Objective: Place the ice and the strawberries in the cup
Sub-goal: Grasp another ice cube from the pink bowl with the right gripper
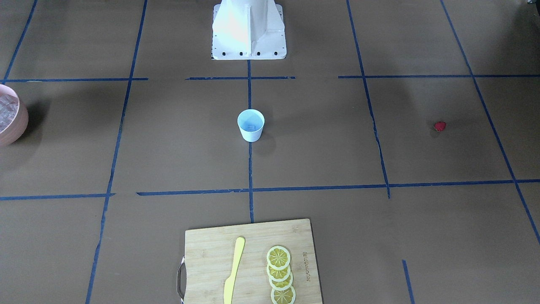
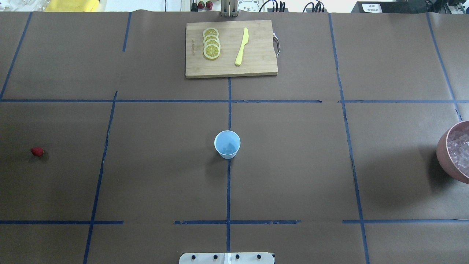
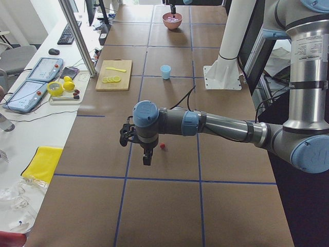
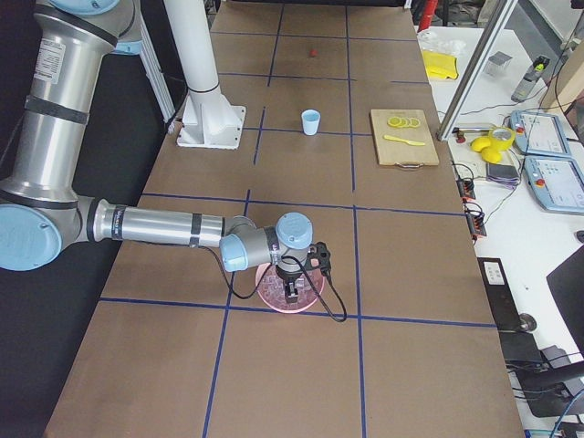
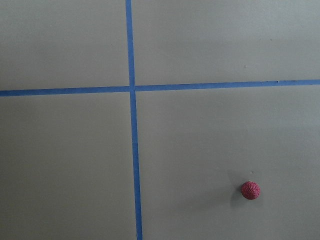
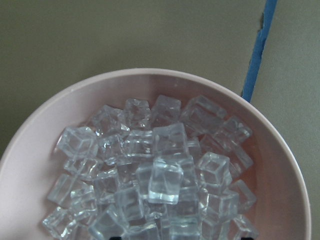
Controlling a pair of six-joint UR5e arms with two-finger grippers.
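Note:
The pale blue cup [image 2: 227, 144] stands upright at the table's middle, also in the front view [image 1: 250, 125]. A faint clear shape lies in its bottom; I cannot tell what. The red strawberry [image 2: 37, 151] lies on the table far on my left side, low right in the left wrist view [image 5: 250, 190]. My left gripper [image 3: 146, 159] hangs above the table just beside the berry [image 3: 163, 146]; it is wide open. The ice [image 6: 165, 175] fills the pink bowl [image 6: 280, 150]. My right gripper [image 4: 292, 292] hovers over that bowl [image 4: 270, 294]; it is mostly open; I cannot tell whether it is closing.
A wooden cutting board [image 2: 256, 62] with several lemon slices [image 2: 211, 43] and a yellow knife [image 2: 242, 46] lies at the far edge. The white robot base [image 1: 249, 29] stands at my side. The pink bowl [image 2: 444, 154] sits at the right edge.

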